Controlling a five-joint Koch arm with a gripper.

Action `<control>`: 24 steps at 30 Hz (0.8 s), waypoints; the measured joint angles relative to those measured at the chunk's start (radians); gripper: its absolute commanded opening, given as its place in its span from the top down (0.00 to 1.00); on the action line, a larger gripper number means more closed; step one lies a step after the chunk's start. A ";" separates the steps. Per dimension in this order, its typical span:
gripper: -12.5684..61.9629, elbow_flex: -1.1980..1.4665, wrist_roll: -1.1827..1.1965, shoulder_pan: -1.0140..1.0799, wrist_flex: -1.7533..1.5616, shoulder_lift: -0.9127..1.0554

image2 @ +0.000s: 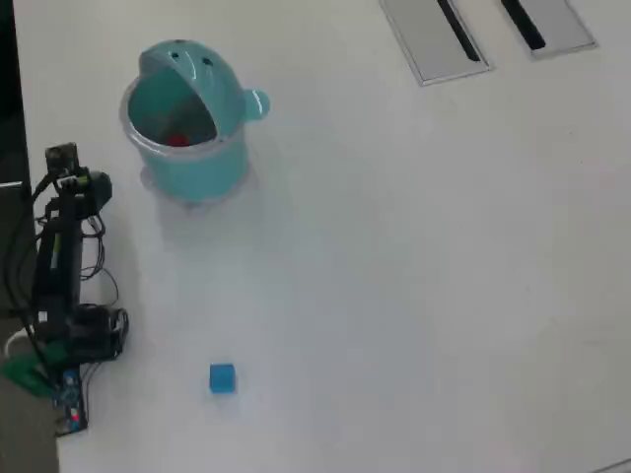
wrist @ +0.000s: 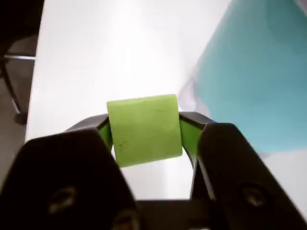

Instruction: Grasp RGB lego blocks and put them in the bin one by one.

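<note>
Matt plastic yellow-green block (wrist: 144, 129), glossy teal plastic bin (image2: 187, 163), smooth white table (image2: 394, 276).

Lighting: bright, even, diffuse from above in both views. Wrist view: white counter (wrist: 120, 48) washed out by a glare band toward 12 o'clock; teal bin (wrist: 259, 76) at 2 o'clock soft and out of focus; black pincer (wrist: 146, 132) bodies at 6 o'clock underexposed. Overhead view: mild overall softness; faint shadow below the bin (image2: 187, 128) toward 5 o'clock; dark strip at 9 o'clock.
</note>
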 measured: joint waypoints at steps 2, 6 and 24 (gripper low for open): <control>0.67 0.000 0.005 0.018 -0.017 0.026; 0.67 0.000 0.005 0.071 -0.021 0.080; 0.67 -0.425 0.043 0.247 -0.021 0.049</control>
